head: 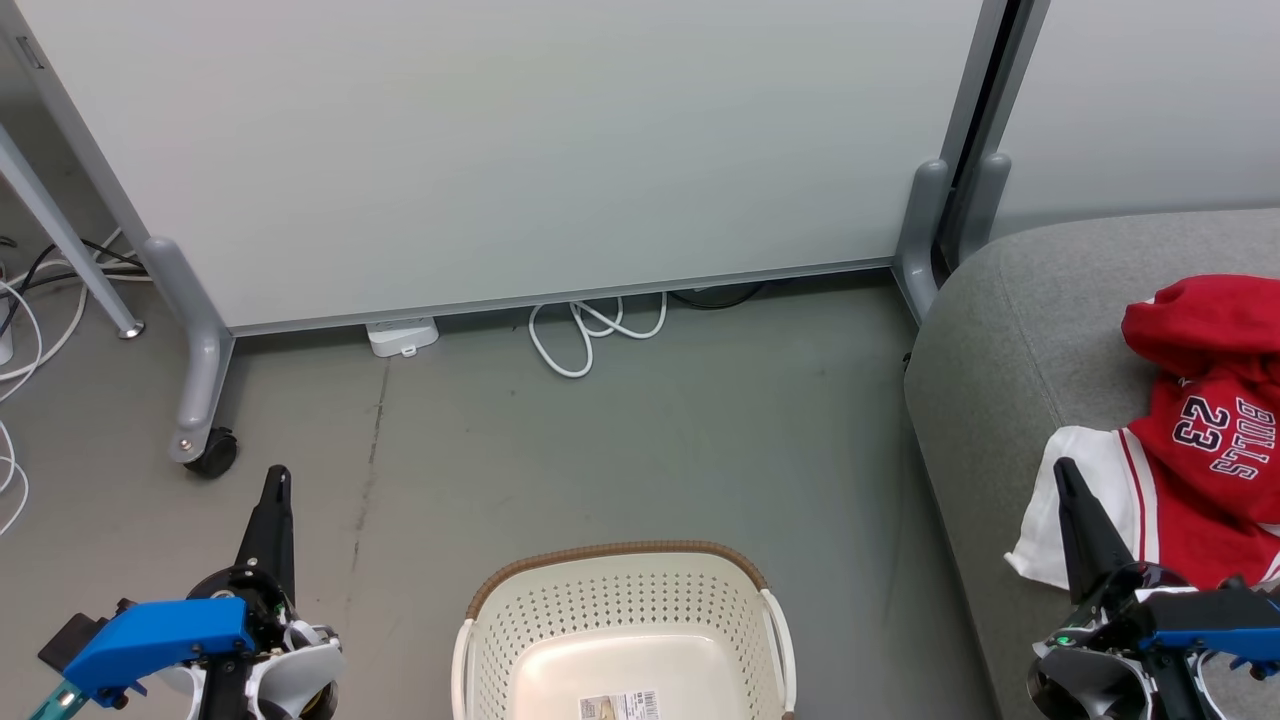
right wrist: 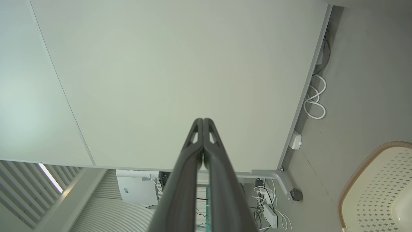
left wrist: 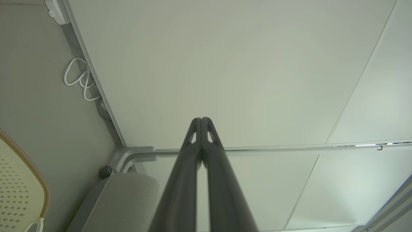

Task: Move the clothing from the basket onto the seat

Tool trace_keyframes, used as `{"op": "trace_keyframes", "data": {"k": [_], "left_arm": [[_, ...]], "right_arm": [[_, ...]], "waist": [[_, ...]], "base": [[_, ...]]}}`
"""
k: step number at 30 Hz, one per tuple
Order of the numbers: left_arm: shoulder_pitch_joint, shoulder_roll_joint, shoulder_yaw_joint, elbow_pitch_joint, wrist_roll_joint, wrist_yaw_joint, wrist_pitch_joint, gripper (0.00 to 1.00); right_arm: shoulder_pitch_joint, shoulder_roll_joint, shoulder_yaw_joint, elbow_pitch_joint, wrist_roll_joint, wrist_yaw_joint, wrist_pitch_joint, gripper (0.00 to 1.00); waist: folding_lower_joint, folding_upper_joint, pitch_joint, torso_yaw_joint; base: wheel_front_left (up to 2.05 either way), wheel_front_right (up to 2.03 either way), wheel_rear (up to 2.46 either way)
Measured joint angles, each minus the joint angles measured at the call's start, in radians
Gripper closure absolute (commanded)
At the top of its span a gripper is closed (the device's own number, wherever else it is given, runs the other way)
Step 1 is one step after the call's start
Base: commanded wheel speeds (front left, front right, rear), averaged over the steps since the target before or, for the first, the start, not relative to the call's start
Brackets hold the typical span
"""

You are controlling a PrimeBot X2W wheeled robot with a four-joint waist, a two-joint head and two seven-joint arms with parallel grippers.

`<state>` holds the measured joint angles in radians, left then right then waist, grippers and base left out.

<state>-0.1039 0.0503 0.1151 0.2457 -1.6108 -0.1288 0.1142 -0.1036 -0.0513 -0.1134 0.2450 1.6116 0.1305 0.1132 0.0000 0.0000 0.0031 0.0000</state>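
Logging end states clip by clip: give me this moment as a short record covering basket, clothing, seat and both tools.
basket: on the floor, no clothing in the part that shows
jersey: lying on the seat, lettering up
plain red garment: on the seat, against the jersey's far side
left tool: shut, nothing held, above the floor
right tool: shut, nothing held, by the white garment at the jersey's edge
task: looks finished
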Motion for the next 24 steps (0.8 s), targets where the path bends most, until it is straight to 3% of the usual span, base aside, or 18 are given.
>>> {"op": "trace_keyframes", "data": {"k": [24], "left_arm": [[0.0, 0.0, 0.0, 0.0, 0.0, 0.0, 0.0, 1.0]], "right_arm": [[0.0, 0.0, 0.0, 0.0, 0.0, 0.0, 0.0, 1.0]], "waist": [[0.0, 0.0, 0.0, 0.0]], "base": [[0.0, 0.0, 0.0]]}}
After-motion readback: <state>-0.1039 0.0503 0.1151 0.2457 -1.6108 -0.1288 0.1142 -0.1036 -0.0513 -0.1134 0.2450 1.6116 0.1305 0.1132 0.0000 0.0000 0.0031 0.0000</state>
